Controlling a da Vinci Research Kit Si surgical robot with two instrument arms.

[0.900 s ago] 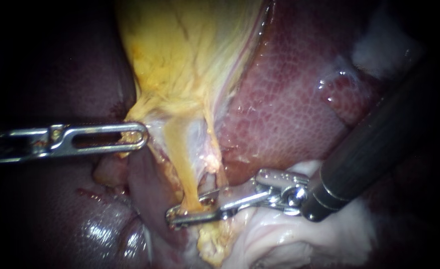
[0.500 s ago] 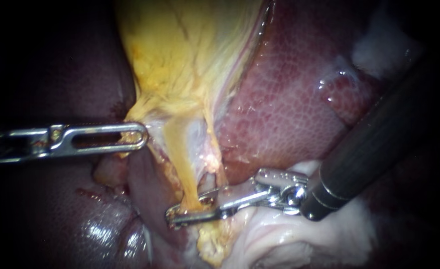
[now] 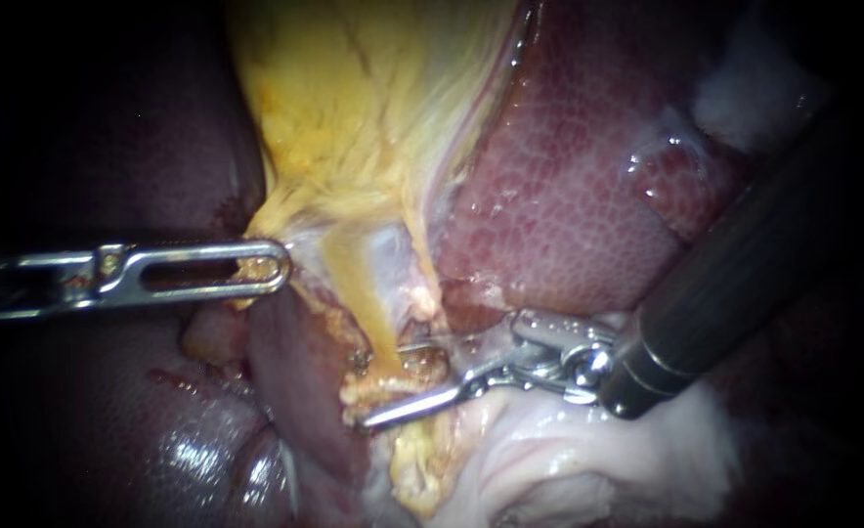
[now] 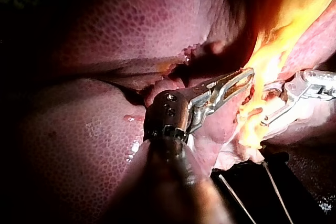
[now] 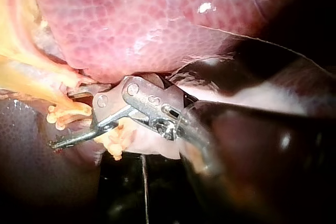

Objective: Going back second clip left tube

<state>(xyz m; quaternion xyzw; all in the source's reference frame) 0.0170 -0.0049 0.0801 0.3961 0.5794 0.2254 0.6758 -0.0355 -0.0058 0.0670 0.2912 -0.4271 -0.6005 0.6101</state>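
Pincer of right instrument [image 3: 383, 384] gapes narrowly astride left tube [image 3: 356, 291], low beside liver [image 3: 569, 176], tube not pinched. Left instrument [image 3: 271, 266] pincer clamped on gallbladder [image 3: 354, 117] lower edge, near that tube.

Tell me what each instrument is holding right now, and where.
Left end effector grips yellow tissue at the narrow end of the gallbladder. Right end effector holds nothing: it stands open around the left tube.
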